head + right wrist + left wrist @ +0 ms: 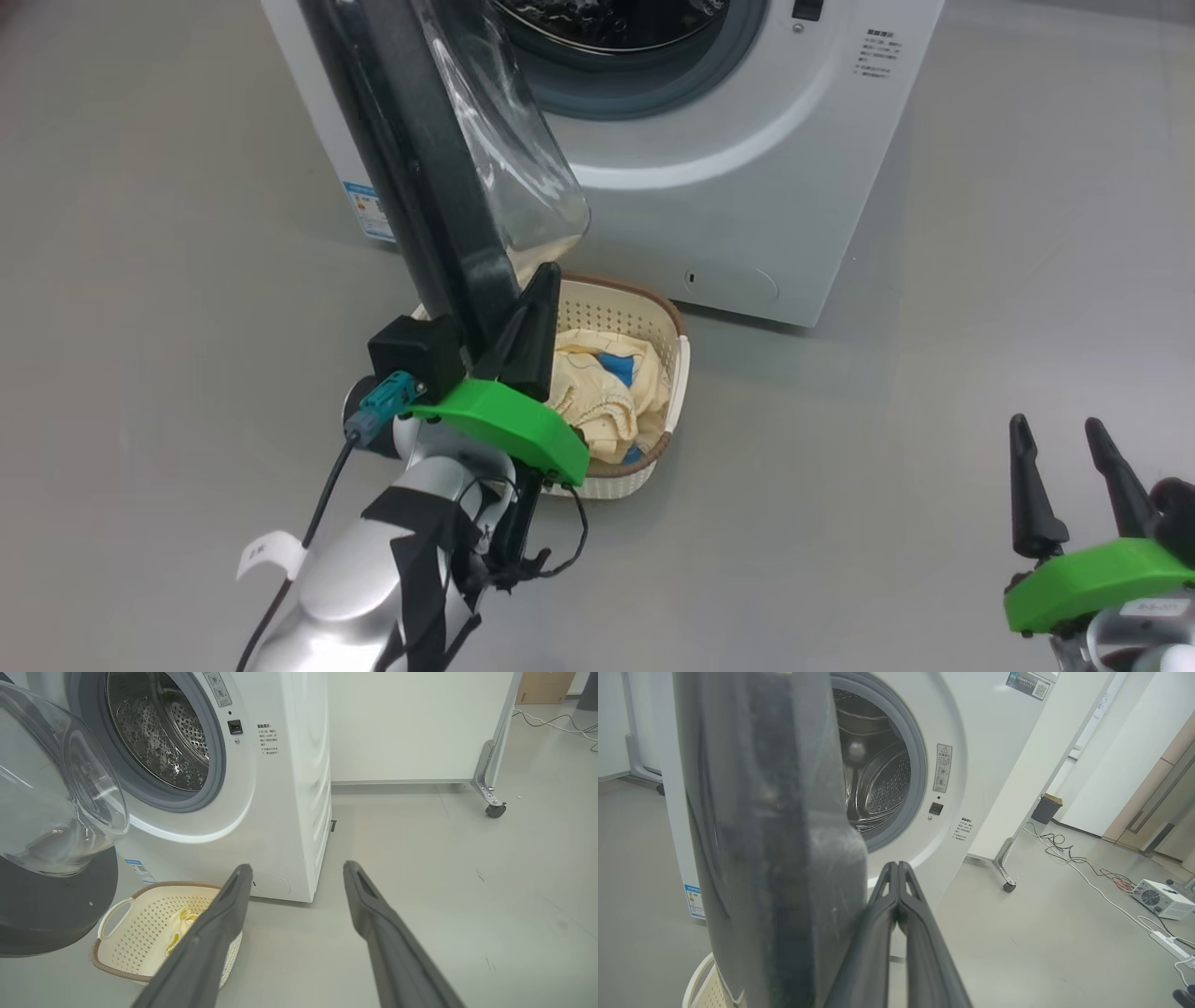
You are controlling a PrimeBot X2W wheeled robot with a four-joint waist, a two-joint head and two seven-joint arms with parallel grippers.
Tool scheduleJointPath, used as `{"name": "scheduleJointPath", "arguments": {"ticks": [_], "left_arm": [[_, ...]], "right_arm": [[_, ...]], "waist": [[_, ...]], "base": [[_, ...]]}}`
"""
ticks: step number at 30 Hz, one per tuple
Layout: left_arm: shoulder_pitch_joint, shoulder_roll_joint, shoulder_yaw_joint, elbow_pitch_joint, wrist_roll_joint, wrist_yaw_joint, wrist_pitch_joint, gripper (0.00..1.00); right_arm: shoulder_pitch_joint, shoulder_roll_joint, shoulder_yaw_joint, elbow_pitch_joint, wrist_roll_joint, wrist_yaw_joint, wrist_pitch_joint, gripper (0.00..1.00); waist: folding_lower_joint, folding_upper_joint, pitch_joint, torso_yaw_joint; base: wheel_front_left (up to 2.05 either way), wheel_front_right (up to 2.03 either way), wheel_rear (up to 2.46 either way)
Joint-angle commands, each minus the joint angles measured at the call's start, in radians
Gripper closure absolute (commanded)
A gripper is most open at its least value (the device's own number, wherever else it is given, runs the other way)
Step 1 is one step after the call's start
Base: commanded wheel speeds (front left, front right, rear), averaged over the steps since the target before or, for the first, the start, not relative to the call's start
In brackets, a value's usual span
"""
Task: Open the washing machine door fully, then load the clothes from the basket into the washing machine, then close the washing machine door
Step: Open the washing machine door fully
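We log the left gripper [544, 277] with fingers pressed together against the black rim of the washing machine door [401, 140], which stands part-open over the basket [679, 359] of clothes [607, 383]. The right gripper [1055, 425] is spread and idle. Risk: our fingers skid off the glossy rim, leaving the door short of fully open.

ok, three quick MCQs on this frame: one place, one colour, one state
1. Where is the basket?
A. in front of the washer
B. on top of it
C. behind it

2. The clothes are mainly:
A. red
B. pale yellow
C. black

3. The right gripper is:
A. shut, empty
B. shut on the clothes
C. open, empty

Key:
1 A: it stands at the foot of the washer's front.
2 B: the fabric heaped in the basket is pale yellow with a blue patch.
3 C: its fingers stand apart with nothing between them.
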Motion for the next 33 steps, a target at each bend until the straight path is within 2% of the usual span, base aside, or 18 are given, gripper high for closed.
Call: {"name": "scheduleJointPath", "arguments": {"ticks": [1, 11, 24, 33], "left_arm": [[-0.015, 0.049, 0.047, -0.018, 0.006, 0.02, -0.009, 1.0], [0.019, 0.086, 0.06, -0.048, 0.016, 0.031, -0.011, 1.0], [0.054, 0.109, 0.095, -0.077, 0.027, 0.046, -0.013, 1.0], [0.08, 0.126, 0.134, -0.092, 0.035, 0.057, -0.014, 1.0]], "right_arm": [[-0.031, -0.017, 0.017, -0.037, -0.007, 0.004, 0.0, 0.0], [-0.025, -0.017, 0.001, -0.047, -0.012, 0.004, 0.009, 0.0], [-0.019, -0.017, -0.013, -0.069, -0.016, 0.004, 0.028, 0.0], [-0.022, -0.017, -0.012, -0.082, -0.025, 0.004, 0.039, 0.0]], "waist": [[0.0, 0.0, 0.003, 0.016], [0.0, 0.0, -0.004, 0.077], [0.0, 0.0, -0.001, 0.188], [0.0, 0.0, 0.009, 0.232]], "base": [[0.0, 0.0, 0.0], [0.0, 0.0, 0.0], [0.0, 0.0, 0.0], [0.0, 0.0, 0.0]]}}
